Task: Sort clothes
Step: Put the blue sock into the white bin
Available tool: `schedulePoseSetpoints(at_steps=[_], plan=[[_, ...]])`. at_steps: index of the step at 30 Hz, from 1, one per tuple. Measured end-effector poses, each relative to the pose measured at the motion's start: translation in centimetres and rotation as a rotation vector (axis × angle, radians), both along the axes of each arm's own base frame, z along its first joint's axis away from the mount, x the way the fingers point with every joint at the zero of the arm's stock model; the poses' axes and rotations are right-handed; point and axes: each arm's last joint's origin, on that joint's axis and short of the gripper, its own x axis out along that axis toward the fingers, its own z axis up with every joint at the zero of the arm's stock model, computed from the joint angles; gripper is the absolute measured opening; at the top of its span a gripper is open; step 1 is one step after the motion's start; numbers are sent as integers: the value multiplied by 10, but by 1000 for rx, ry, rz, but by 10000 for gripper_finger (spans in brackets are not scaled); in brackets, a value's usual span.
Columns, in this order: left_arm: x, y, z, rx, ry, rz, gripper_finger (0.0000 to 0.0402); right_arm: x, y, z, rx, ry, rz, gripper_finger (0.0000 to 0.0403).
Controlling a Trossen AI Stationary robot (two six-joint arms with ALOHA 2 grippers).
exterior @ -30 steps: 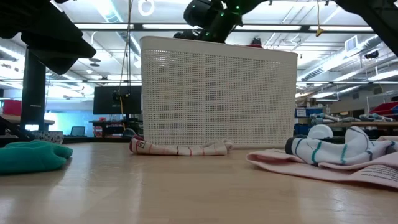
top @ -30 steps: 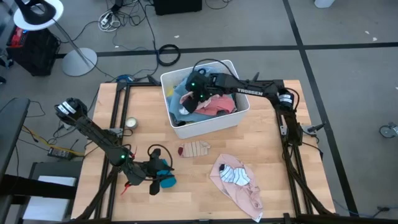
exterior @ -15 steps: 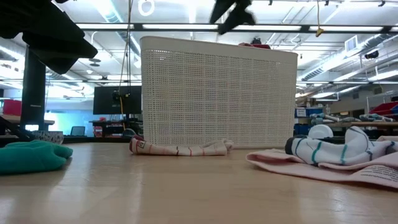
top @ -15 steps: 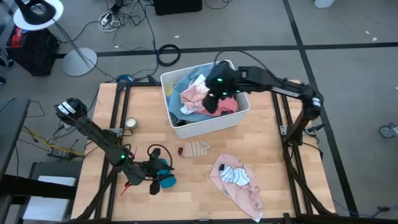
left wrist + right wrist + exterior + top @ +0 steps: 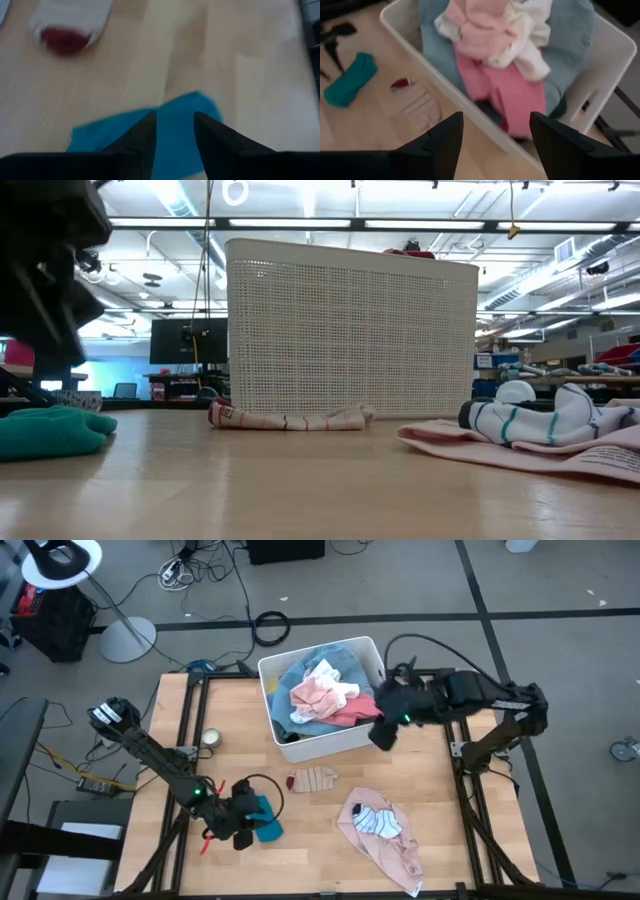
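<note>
A teal garment (image 5: pixel 265 825) lies flat on the table near the front left; it also shows in the low view (image 5: pixel 50 430). My left gripper (image 5: pixel 240 830) is open right over it, with the teal cloth (image 5: pixel 175 140) showing between its fingers. My right gripper (image 5: pixel 384 730) is open and empty, in the air by the right wall of the white bin (image 5: pixel 385 665). The bin holds light blue, pink and white clothes (image 5: pixel 495 55). A white sock with a maroon toe (image 5: pixel 315 778) lies in front of the bin. A striped sock (image 5: pixel 378 822) rests on a pink garment (image 5: pixel 390 850). My left gripper stands over the teal garment with its fingers (image 5: pixel 145 135) pointing down on either side of a strip of the cloth. I cannot tell whether they touch it. The garment lies on the table.
A small round object (image 5: pixel 211 738) sits left of the bin. The bin's mesh wall (image 5: pixel 350 330) stands at the table's far middle. There is bare wood between the maroon-toed sock and the table's near edge (image 5: pixel 300 870).
My right gripper has risen out of the bin and gone toward the table's right edge, past the bin's right wall. My left gripper has shifted a little by the teal garment, which lies where it was.
</note>
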Motion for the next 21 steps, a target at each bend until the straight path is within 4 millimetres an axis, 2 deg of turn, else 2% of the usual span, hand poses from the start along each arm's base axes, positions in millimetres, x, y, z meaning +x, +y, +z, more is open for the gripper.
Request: schedulePoseSetpoints(at_steps=[5,11,18,21], plan=[[-5,4,-5,-8,83,53,136,-19,32,-4,-10,63,0,231],[-8,7,-10,17,128,76,136,-30,77,-16,3,18,52,231],[-1,1,-35,64,187,82,135,-53,129,-53,-21,-31,33,231],[2,0,-40,62,185,117,114,-63,149,-76,-31,-82,28,231]])
